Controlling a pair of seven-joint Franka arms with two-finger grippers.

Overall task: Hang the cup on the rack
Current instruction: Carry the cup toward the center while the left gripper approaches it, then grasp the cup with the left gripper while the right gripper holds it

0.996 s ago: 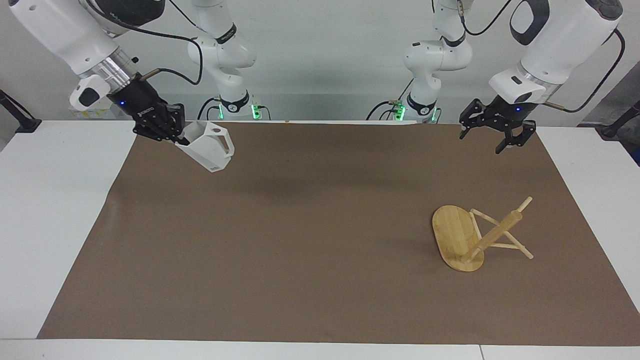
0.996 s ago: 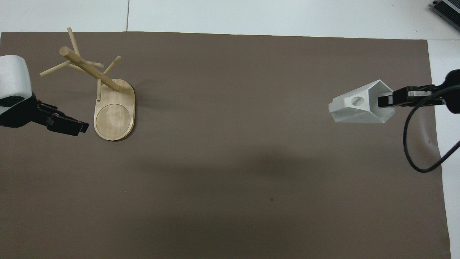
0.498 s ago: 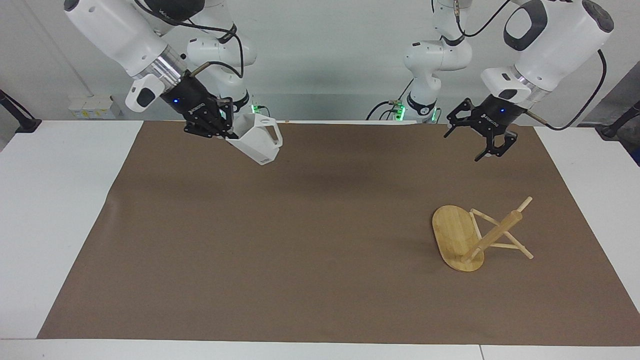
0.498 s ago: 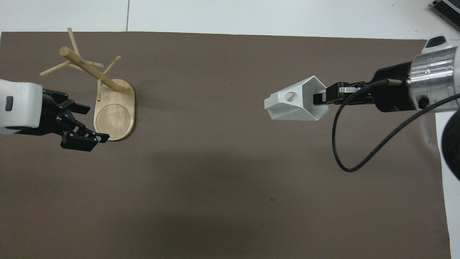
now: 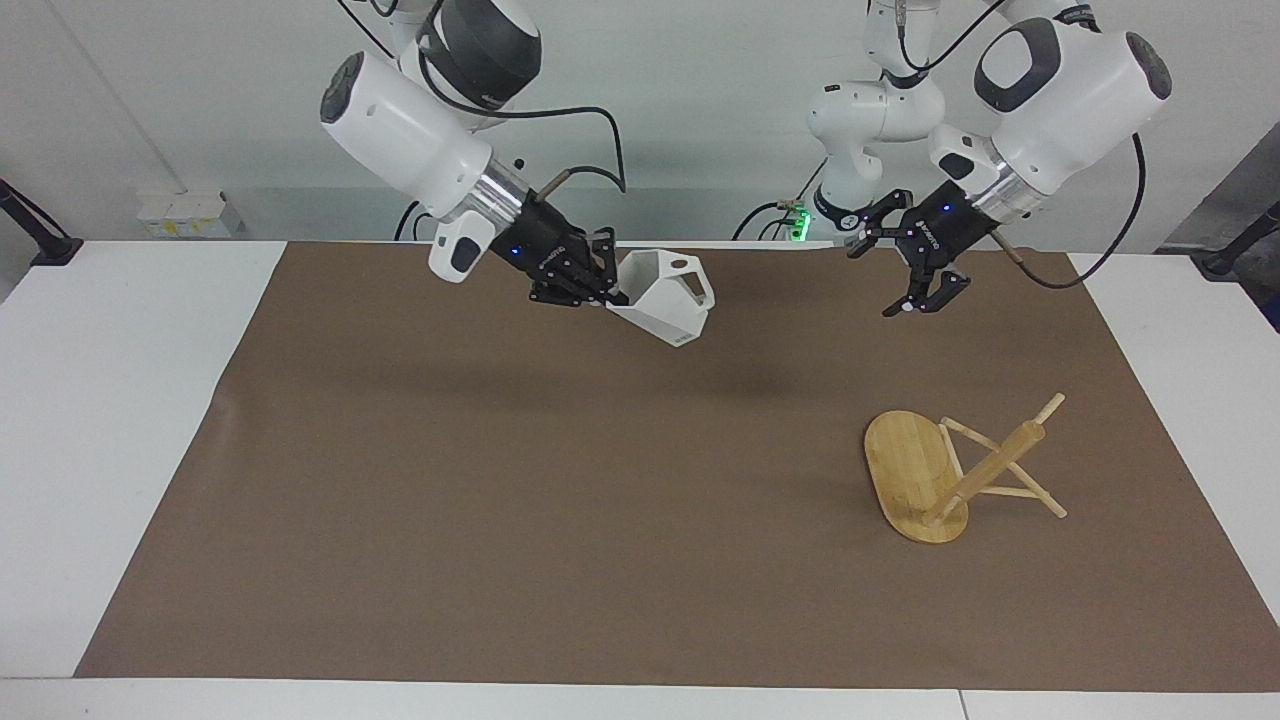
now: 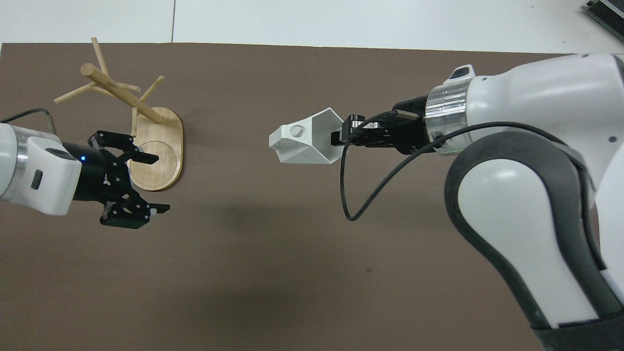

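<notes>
The white faceted cup (image 5: 668, 302) hangs tilted in my right gripper (image 5: 612, 291), which is shut on its rim, over the middle of the brown mat. Its pierced handle faces up. In the overhead view the cup (image 6: 300, 143) and the right gripper (image 6: 340, 138) sit mid-mat. The bamboo rack (image 5: 912, 470) stands on its oval base toward the left arm's end, its post and thin pegs free; it also shows in the overhead view (image 6: 157, 158). My left gripper (image 5: 908, 272) is open and empty, up in the air over the mat beside the rack's base, as the overhead view (image 6: 142, 184) also shows.
A brown mat (image 5: 560, 500) covers most of the white table (image 5: 120, 400). A black cable (image 6: 370, 195) loops down from the right wrist above the mat.
My right arm has carried the cup from the right arm's end of the mat toward its middle. My left gripper has moved in over the mat toward the rack's base.
</notes>
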